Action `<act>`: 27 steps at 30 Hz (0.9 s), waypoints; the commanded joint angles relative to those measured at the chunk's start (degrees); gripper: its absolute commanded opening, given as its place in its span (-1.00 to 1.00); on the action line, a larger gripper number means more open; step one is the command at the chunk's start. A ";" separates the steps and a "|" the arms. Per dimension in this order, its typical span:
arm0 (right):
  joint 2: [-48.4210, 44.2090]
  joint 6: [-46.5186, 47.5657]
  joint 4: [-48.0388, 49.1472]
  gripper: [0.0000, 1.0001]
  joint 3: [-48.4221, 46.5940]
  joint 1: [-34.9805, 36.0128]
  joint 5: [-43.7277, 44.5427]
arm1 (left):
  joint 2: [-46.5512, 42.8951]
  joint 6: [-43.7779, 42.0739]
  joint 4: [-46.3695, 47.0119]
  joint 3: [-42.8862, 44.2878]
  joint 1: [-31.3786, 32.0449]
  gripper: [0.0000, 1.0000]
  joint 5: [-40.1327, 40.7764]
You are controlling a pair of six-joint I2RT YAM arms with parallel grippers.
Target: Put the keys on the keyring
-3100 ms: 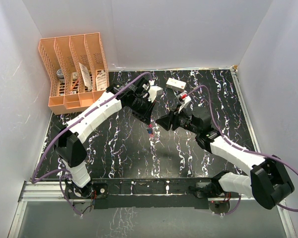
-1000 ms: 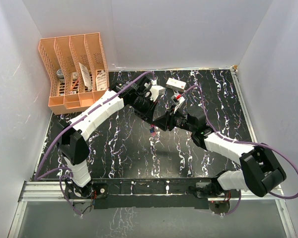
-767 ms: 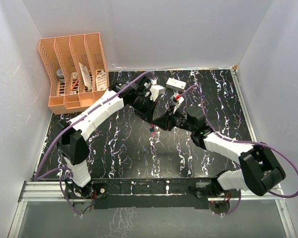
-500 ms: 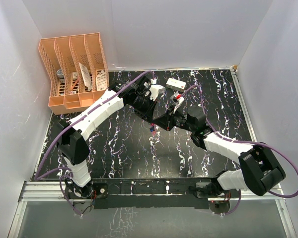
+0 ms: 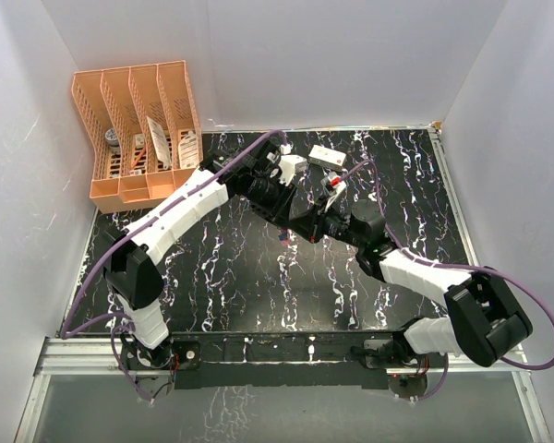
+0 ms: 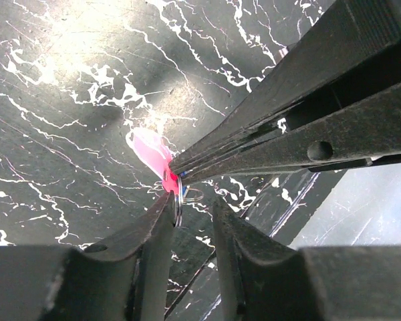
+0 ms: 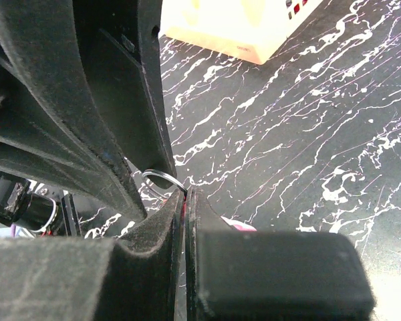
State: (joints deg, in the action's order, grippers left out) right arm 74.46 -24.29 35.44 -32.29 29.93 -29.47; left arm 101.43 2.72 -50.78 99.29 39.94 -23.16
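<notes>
Your right gripper (image 7: 186,195) is clamped tight on the head of the pink key (image 6: 149,148), over the middle of the table (image 6: 60,107). Your left gripper (image 6: 192,204) meets it tip to tip, jaws parted only narrowly. The ring (image 7: 162,178) sits in that gap, against one finger.

Tips meet: left gripper (image 6: 194,204) and right gripper (image 7: 186,194) block each other's way forward. The ring (image 7: 162,176) and pink key (image 6: 150,150), pinched by right, sit at left's parted tips. A white box (image 5: 325,156) lies just beyond both wrists and a rack (image 5: 138,129) stands well off left's outer side. There is open table (image 5: 222,286) under and behind the tips.
</notes>
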 commanded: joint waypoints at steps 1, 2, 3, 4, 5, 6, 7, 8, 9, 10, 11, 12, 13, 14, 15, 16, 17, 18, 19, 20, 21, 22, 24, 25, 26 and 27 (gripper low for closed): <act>-2.12 0.74 4.53 -1.00 0.30 -0.01 1.63 | -4.26 1.29 -0.12 -0.91 0.37 -0.41 -0.73; -2.06 0.68 4.60 -1.00 0.37 0.03 1.66 | -4.32 1.34 -0.04 -0.99 0.39 -0.41 -0.68; -2.04 0.66 4.63 -1.00 0.39 0.04 1.76 | -4.39 1.40 0.06 -1.16 0.39 -0.41 -0.64; -2.03 0.65 4.70 -1.00 0.47 0.04 1.75 | -4.46 1.47 0.14 -1.26 0.40 -0.41 -0.58; -2.06 0.53 4.91 -1.00 0.55 0.04 1.88 | -4.52 1.49 0.20 -1.40 0.40 -0.40 -0.49; -2.14 0.48 5.03 -1.00 0.68 -0.01 2.03 | -4.58 1.57 0.24 -1.50 0.39 -0.38 -0.23; -2.33 0.37 5.20 -1.00 0.80 0.01 2.18 | -4.77 1.69 0.37 -1.58 0.35 -0.34 0.11; -2.44 0.39 5.27 -1.00 0.90 0.03 2.40 | -5.01 1.86 0.71 -1.82 0.38 -0.30 0.58; -2.59 0.39 5.40 -1.00 1.07 0.04 2.47 | -5.31 1.99 1.07 -2.05 0.35 -0.27 1.13; -2.64 0.39 5.42 -1.00 1.11 0.04 2.56 | -5.64 2.14 1.65 -2.43 0.41 -0.24 1.49; -2.71 0.38 5.43 -1.00 1.14 0.04 2.59 | -6.11 2.34 2.61 -2.91 0.36 -0.19 1.79; -2.81 0.39 5.43 -1.00 1.10 0.04 2.64 | -6.51 2.56 3.34 -3.37 0.35 -0.13 2.11; -2.82 0.37 5.42 -1.00 1.09 0.02 2.59 | -6.99 2.77 4.06 -3.79 0.39 -0.09 2.66; -2.90 0.37 5.35 -1.00 1.18 0.03 2.61 | -7.50 3.02 4.69 -4.20 0.34 -0.05 3.42; -2.90 0.39 5.37 -1.00 1.19 0.03 2.61 | -8.05 3.28 5.53 -4.57 0.31 -0.01 4.12; -2.94 0.39 5.28 -1.00 1.31 0.04 2.58 | -8.68 3.45 6.37 -5.00 0.24 0.03 4.74; -3.04 0.46 5.29 -1.00 1.27 0.02 2.69 | -9.46 3.65 7.25 -5.43 0.30 0.05 5.38; -3.13 0.52 5.21 -1.00 1.29 -0.01 2.79 | -10.20 3.81 8.20 -5.95 0.31 0.06 5.97; -3.17 0.56 5.25 -1.00 1.34 0.00 2.91 | -11.04 4.07 9.28 -6.56 0.27 0.09 6.64; -3.24 0.64 5.23 -1.00 1.32 -0.02 3.06 | -11.96 4.27 10.45 -7.40 0.23 0.11 7.05; -3.33 0.65 5.19 -1.00 1.34 -0.03 3.08 | -12.76 4.41 11.61 -8.16 0.20 0.12 7.41; -3.47 0.73 5.25 -1.00 1.43 -0.04 3.15 | -13.56 4.59 12.63 -8.95 0.22 0.13 7.80; -3.76 0.74 5.19 -1.00 1.57 -0.03 3.55 | -15.74 5.18 15.53 -11.86 0.22 0.13 8.79; -4.04 0.74 5.21 -1.00 1.65 -0.05 3.74 | -16.98 5.70 17.34 -13.71 0.26 0.13 9.34; -4.16 0.74 5.23 -1.00 1.61 -0.05 3.85 | -18.55 6.41 19.75 -15.96 0.23 0.13 10.03; -4.50 0.62 5.25 -1.00 1.59 -0.05 3.88 | -20.55 7.23 22.55 -18.94 0.18 0.13 10.51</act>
State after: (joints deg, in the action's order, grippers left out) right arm 72.42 -24.16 36.47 -30.96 29.93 -26.70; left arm 87.68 7.18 -36.47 86.91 40.10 -15.53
